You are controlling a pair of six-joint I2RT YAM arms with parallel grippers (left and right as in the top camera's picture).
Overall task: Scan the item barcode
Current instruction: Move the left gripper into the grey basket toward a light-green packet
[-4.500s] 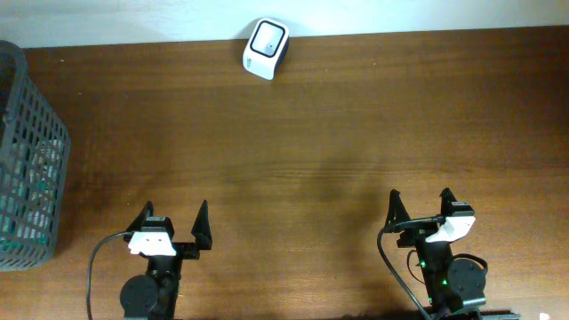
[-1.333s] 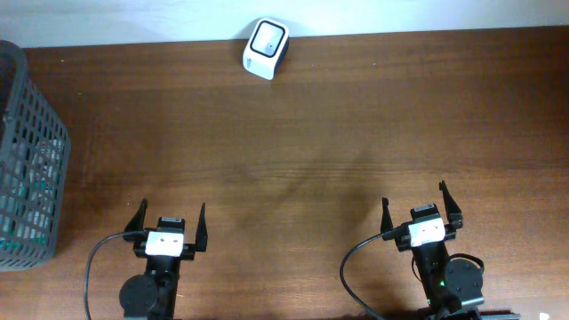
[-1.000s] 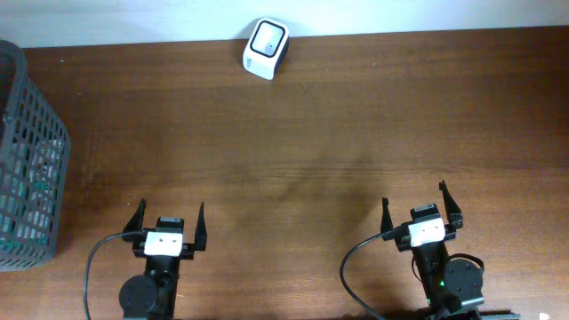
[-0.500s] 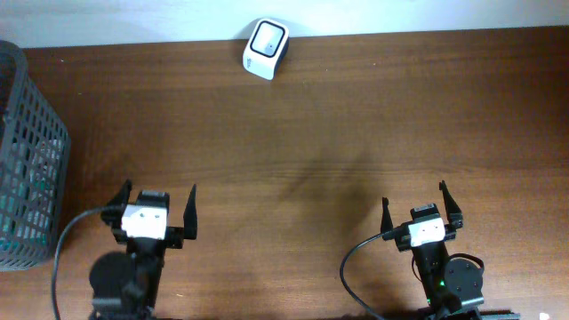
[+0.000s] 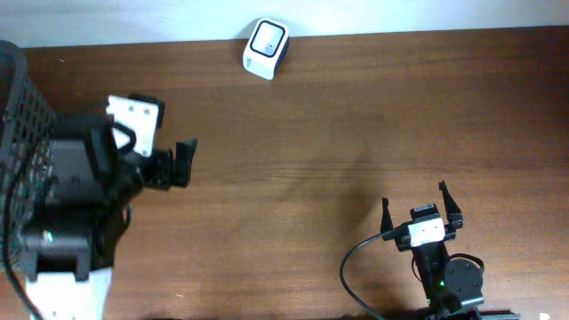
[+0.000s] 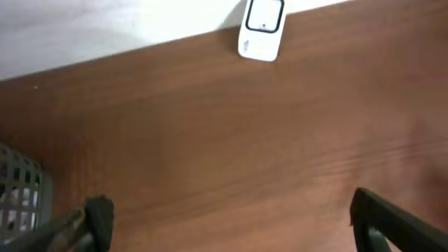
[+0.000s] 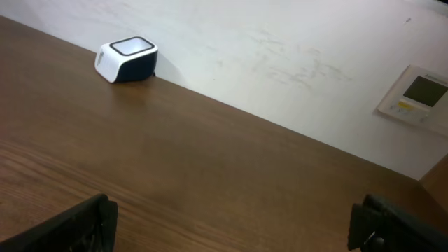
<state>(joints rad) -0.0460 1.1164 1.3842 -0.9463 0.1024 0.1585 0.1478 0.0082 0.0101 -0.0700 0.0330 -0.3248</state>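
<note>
The scanner, a small white box with a dark window, stands at the table's far edge; it also shows in the left wrist view and the right wrist view. Small items show inside the basket. My left gripper hangs high over the table's left side, next to the basket, open and empty. One of its fingers shows; the arm covers the other. My right gripper rests near the front edge at the right, open with nothing between its fingers.
A dark grey mesh basket stands at the left edge, its corner visible in the left wrist view; my left arm covers most of it. Bare wooden table stretches between the grippers and the scanner. A wall panel hangs beyond the table.
My left arm has lifted off its rest at the front edge and swung up and to the left, beside the basket. The right gripper has turned in place; the scanner has not moved.
</note>
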